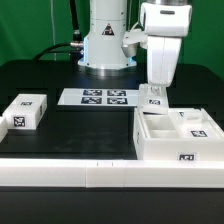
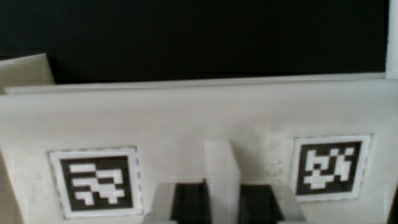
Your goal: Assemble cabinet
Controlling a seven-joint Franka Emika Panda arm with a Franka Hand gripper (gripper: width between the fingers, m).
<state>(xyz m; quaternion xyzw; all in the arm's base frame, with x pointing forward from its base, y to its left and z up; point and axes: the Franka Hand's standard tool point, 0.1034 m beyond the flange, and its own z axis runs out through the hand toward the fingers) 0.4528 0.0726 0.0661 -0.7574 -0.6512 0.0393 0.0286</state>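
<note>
The cabinet point(image 1: 165, 150) sits on the black table point(image 1: 90, 135) at the exterior view's right, near the front edge, open side up. Over its far corner hangs the gripper point(image 1: 155, 95), its jaws almost closed, apparently pinching a tagged white panel point(image 2: 196, 120). Farther toward the exterior view's left lie the marker board point(image 1: 100, 97) and a block point(image 1: 25, 112).

cabinet point(image 1: 165, 150) at exterior view's right, block point(image 1: 25, 112) left, marker board point(image 1: 98, 97) behind

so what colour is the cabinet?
The cabinet is white, with square black-and-white tags on its faces. It shows best in the exterior view.
</note>
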